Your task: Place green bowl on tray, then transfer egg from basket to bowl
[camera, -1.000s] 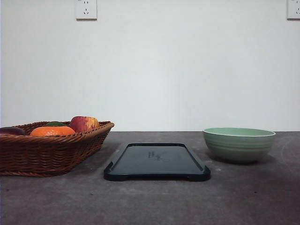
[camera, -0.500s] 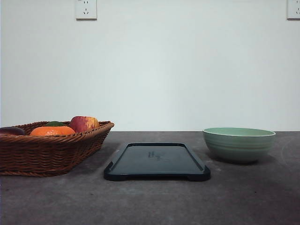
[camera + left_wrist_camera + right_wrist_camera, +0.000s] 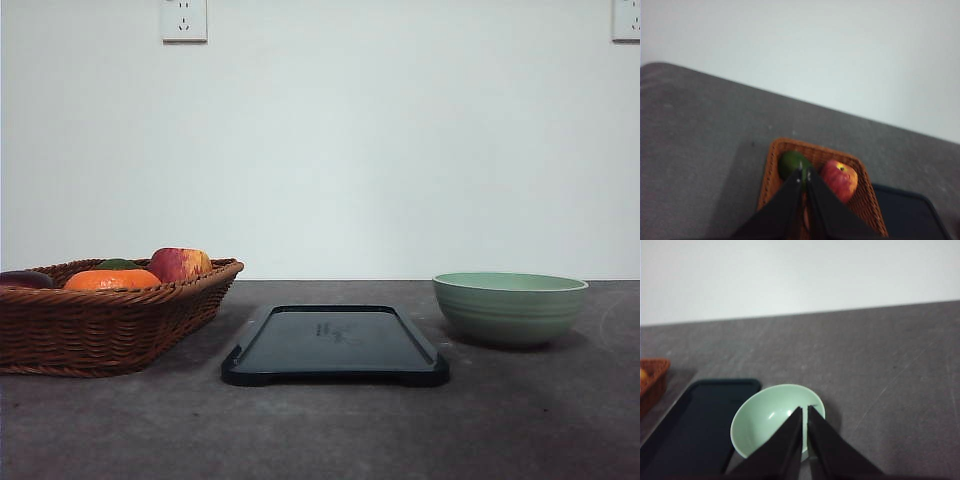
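Sitting nearest in the front view, the tray (image 3: pixel 335 345) lies flat on the grey table (image 3: pixel 320 430), nothing on it. Right of it and clear of its edge stands the green bowl (image 3: pixel 510 308), upright on the table, well apart from the basket (image 3: pixel 105 320) at the far left. The basket is cut off by the picture's left edge.

Over the basket rim: an orange fruit (image 3: pixel 112 279), an apple (image 3: pixel 180 264) behind it, a green fruit (image 3: pixel 117 264) mostly hidden behind the orange one, and a dark rounded thing (image 3: pixel 24 279) at the picture's edge, too cropped to name. The egg cannot be made out with certainty in any view.

Left wrist view: left gripper (image 3: pixel 803 176) short of the basket (image 3: pixel 867 210), fingers (image 3: pixel 785 205) nearly together with only a thin slit between them, holding nothing. They cover the basket's middle; a reddish patch shows in the slit, unclear what. Picture is blurred. Green fruit (image 3: pixel 790 162) and apple (image 3: pixel 840 179) lie side by side at the far end of the basket; a tray corner (image 3: pixel 905 212) shows beside it.

Right wrist view: right gripper (image 3: pixel 805 412) short of the bowl (image 3: pixel 765 420), fingers (image 3: pixel 785 445) likewise pressed almost shut, empty, hiding part of the bowl's rim. Tray (image 3: pixel 695 415) just beside the bowl; a basket corner (image 3: pixel 652 372) is cropped at the edge.

Beyond the table, a plain white wall (image 3: pixel 400 150) with two outlets (image 3: pixel 184 20), the right one cut off.
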You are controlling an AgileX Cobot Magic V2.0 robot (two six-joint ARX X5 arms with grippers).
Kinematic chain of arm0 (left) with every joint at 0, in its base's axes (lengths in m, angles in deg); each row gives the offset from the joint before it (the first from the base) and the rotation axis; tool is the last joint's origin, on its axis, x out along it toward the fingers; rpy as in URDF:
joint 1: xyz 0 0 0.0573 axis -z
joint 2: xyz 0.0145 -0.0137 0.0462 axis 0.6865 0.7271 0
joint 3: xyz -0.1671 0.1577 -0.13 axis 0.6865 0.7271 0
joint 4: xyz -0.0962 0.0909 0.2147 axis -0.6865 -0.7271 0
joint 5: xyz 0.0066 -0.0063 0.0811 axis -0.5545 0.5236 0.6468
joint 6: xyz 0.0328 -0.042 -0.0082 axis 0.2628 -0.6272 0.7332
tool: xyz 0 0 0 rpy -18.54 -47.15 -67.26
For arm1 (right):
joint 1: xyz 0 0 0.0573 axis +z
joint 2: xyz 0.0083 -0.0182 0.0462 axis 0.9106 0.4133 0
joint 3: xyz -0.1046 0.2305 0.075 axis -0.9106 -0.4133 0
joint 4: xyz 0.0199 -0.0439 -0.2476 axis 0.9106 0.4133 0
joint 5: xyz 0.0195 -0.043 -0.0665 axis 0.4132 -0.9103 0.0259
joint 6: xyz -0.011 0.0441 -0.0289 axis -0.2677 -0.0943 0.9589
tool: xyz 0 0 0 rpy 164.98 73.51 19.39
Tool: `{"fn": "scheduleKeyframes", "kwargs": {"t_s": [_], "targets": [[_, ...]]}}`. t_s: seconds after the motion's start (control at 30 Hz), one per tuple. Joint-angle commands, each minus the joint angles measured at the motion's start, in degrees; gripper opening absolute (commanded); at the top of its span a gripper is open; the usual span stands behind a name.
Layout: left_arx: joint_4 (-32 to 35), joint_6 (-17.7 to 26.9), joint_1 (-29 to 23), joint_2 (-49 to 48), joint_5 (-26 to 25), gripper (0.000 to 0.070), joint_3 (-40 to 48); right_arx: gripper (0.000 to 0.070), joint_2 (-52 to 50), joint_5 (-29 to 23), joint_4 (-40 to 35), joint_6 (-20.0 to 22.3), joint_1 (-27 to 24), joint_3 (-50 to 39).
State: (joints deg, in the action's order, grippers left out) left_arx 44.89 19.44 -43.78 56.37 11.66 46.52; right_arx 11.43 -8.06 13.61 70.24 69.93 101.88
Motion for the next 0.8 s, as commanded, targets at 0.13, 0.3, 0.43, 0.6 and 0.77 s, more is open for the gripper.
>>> {"fn": "scheduleKeyframes", "kwargs": {"t_s": [0.13,0.3,0.43,0.6,0.77], "targets": [[-4.22,4.49,1.02,11.19,-2.52,0.0000,-7.85,0.0007,10.48,2.27,4.09,1.92,0.09,7.96],[-9.03,6.18,2.38,20.12,-3.73,0.0000,-13.62,0.0007,19.90,4.43,10.87,1.85,0.13,14.77],[-13.08,6.18,3.35,25.57,-5.02,0.0000,-17.30,0.0007,26.70,5.61,16.56,1.90,0.15,19.76],[-18.22,6.17,4.63,30.58,-5.16,0.0000,-20.48,0.0007,33.45,7.15,20.50,1.90,0.15,24.39],[-21.41,6.25,5.30,33.32,-5.18,0.0000,-21.84,0.0007,38.20,9.29,22.39,1.92,0.31,26.84]]}}
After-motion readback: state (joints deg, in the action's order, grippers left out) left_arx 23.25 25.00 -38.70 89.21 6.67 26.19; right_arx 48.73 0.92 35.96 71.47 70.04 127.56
